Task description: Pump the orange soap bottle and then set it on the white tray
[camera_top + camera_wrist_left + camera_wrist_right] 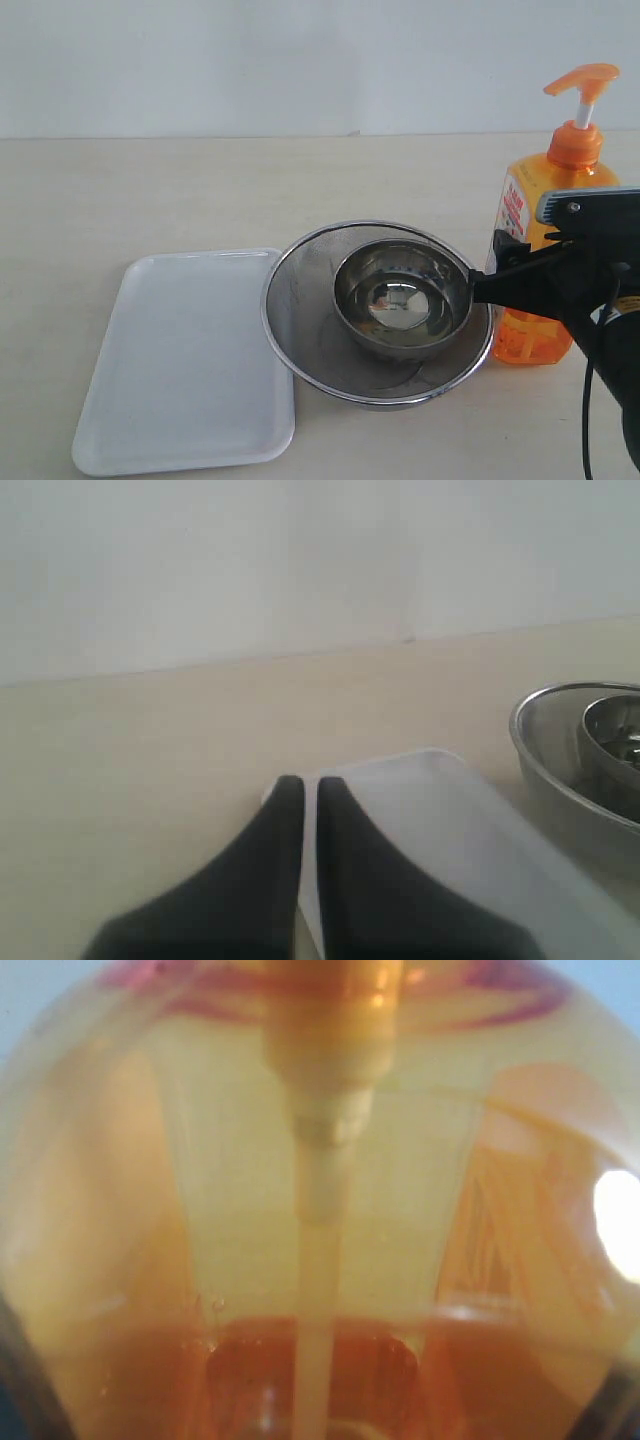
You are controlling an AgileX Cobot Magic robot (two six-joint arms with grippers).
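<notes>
The orange soap bottle (pixel 548 185) stands upright on the table at the right, its orange pump head (pixel 584 78) raised on a white stem. My right gripper (pixel 525 275) reaches in from the right and is shut on the bottle's lower body, one black finger on its left side. The translucent bottle (pixel 320 1210) fills the right wrist view, with liquid low inside it. The white tray (pixel 180 360) lies flat at the left with nothing on it. My left gripper (pixel 310 785) is shut on nothing, in the air short of the tray (pixel 430 810); it is out of the exterior view.
A round steel mesh strainer (pixel 300 300) holding a smaller steel bowl (pixel 400 300) sits between the tray and the bottle, touching the tray's right edge. The strainer's rim (pixel 550 750) shows in the left wrist view. A pale wall runs behind the table.
</notes>
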